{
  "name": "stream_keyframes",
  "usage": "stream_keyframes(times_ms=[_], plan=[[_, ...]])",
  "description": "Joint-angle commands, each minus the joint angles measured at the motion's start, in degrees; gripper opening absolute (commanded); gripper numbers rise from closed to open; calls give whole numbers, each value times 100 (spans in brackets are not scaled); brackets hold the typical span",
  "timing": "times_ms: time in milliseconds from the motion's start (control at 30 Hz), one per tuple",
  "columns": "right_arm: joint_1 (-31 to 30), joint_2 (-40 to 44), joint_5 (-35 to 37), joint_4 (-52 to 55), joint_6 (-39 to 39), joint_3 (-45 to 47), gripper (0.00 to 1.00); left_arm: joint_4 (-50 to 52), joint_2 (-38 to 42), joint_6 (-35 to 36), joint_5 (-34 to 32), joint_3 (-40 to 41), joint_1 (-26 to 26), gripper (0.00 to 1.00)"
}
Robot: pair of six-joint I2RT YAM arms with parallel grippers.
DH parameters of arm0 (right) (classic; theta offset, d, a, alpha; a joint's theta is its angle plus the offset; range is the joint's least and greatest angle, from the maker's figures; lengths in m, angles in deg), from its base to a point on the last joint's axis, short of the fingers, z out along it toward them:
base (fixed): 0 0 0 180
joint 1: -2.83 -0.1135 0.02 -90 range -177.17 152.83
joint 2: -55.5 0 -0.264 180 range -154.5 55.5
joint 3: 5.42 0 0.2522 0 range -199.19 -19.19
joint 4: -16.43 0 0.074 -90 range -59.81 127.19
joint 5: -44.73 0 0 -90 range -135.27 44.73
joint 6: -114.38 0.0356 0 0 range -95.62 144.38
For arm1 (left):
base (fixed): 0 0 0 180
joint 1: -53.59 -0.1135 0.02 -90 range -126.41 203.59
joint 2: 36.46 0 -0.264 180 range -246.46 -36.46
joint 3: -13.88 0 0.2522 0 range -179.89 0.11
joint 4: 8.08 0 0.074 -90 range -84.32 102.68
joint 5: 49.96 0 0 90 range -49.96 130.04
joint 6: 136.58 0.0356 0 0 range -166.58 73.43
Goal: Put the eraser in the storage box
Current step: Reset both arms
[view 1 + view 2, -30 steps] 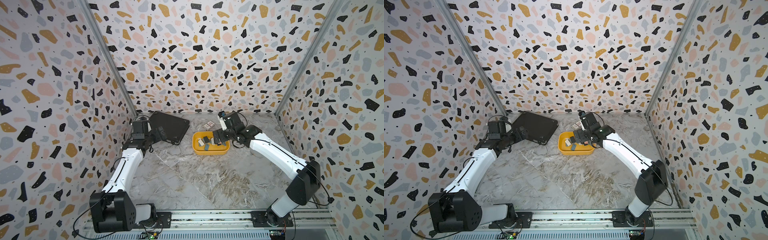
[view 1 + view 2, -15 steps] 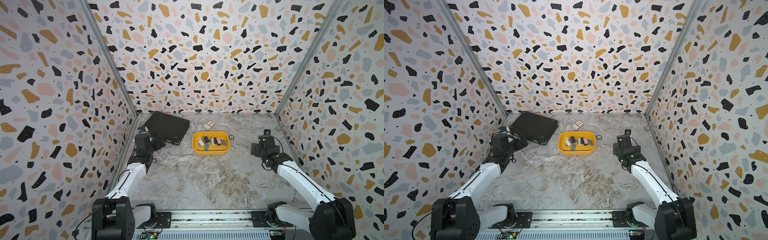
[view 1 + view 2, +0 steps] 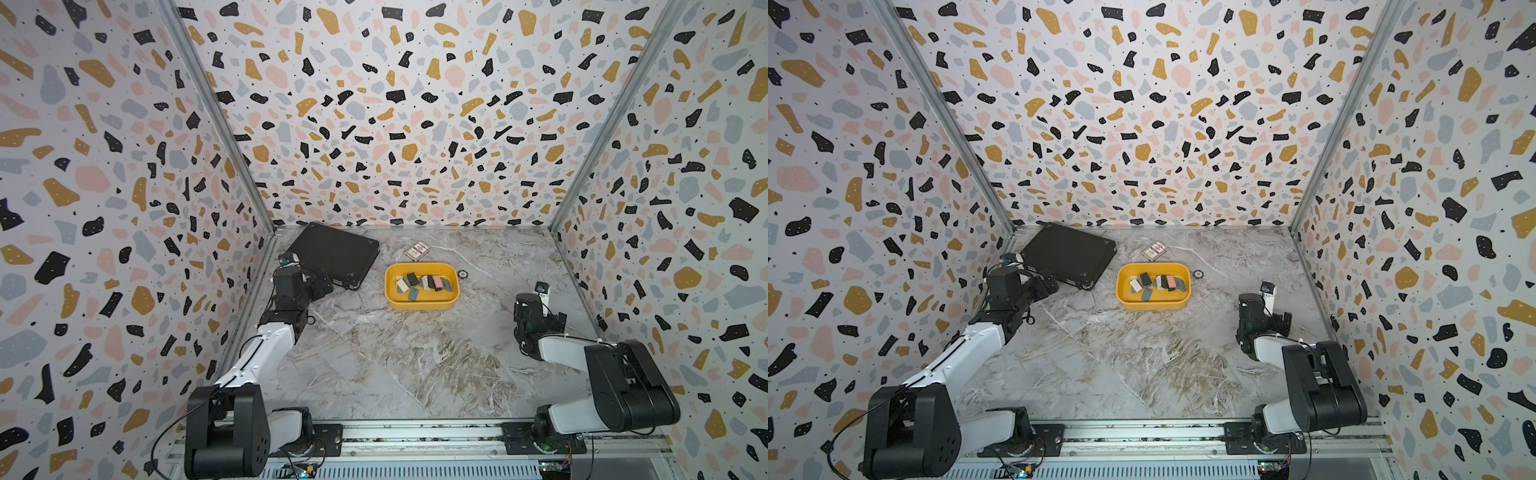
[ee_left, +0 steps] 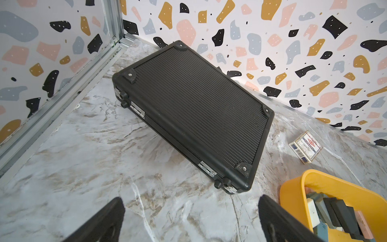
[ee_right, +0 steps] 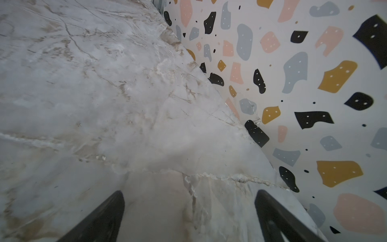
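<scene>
The storage box (image 3: 419, 306) is a shallow yellow tray at mid-table, seen in both top views (image 3: 1152, 306). Several small erasers (image 3: 424, 283) in black, grey, white and pink lie inside it. Every eraser I see is in the box. My left gripper (image 3: 323, 284) hovers left of the box beside the black case, open and empty. The left wrist view shows its fingers spread (image 4: 191, 200), with the box's corner (image 4: 293, 199) and erasers (image 4: 335, 211) at the edge. My right gripper (image 3: 557, 321) sits far right near the side wall, open and empty (image 5: 189, 194) over bare table.
A flat black case (image 3: 334, 253) lies in the back left corner. A small card pack (image 3: 417, 251) sits behind the box and a small round ring (image 3: 462, 273) lies at its right. Patterned walls close three sides; the arm rail (image 3: 415, 432) runs along the front.
My right gripper has left the box and drawn back to the right, near the side wall. The left arm has stayed beside the black case.
</scene>
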Motion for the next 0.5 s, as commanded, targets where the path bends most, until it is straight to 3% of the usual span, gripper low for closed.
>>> stream_keyframes(times_ms=[0,100,267,367,467], plan=[[28,-105,-456,-2000,-663,213,100,-228,-42,-38,34,-88,20,100],[21,-259,-1093,-1752,-935,5,100,-241,-64,-36,3,-82,27,99],[141,-317,-1462,-1003,-811,-344,100,-279,87,-33,-143,-7,25,100],[152,-230,-1364,-1391,-753,-112,100,-226,232,6,-372,56,23,99],[170,-134,-1962,-2225,-951,383,100,-329,370,65,-678,180,26,100]])
